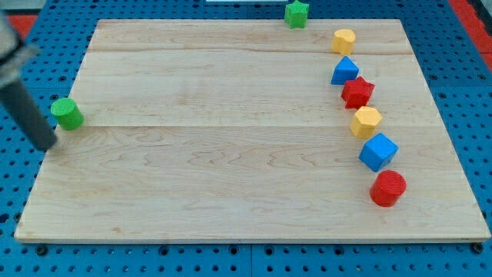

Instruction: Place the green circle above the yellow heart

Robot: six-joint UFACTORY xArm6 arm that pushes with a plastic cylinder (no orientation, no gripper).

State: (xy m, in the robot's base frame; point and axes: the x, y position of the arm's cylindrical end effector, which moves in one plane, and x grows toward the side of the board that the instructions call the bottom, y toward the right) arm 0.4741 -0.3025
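The green circle, a short green cylinder, stands at the board's left edge. My tip is just below and left of it, close but apart. The dark rod rises from the tip to the view's upper left. The yellow heart lies near the board's top right. A second yellow block, hexagon-like, lies lower in the same right-hand column.
A green star sits at the top edge of the wooden board. On the right run a blue block, a red star, a blue cube and a red cylinder. Blue pegboard surrounds the board.
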